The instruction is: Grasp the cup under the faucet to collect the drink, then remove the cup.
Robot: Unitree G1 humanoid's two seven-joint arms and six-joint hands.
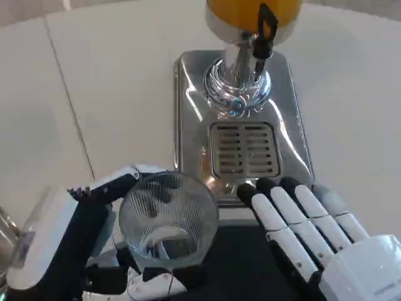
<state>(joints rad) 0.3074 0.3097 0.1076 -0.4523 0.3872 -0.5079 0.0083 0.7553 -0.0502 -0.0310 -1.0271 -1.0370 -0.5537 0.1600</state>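
Gripped low in the frame, the cup point(168, 216) is a clear ribbed glass held by the left hand point(94, 241), whose dark fingers wrap its left side and underside. It sits close to the camera, in front of the dispenser's near edge and well short of the faucet. It looks empty: I can see through the wall to the bottom, with no orange liquid inside, though reflections make this less than certain.

Beside it on the right, the right hand point(313, 232) is held flat with fingers stretched forward and apart, holding nothing; its fingertips reach the front lip of the drip tray point(243, 149).

Beyond the tray's slotted grille stands the chrome base of the dispenser point(238, 88), and above it the faucet point(263, 34) with a black lever, fixed to a tank of orange drink point(241, 9). The dispenser rests on the white worktop point(106, 94).

By my reading, the grasp is done but the collecting is not. The cup has yet to be carried forward over the grille and under the spout, the lever worked, presumably by the free right hand, and the filled cup drawn away.
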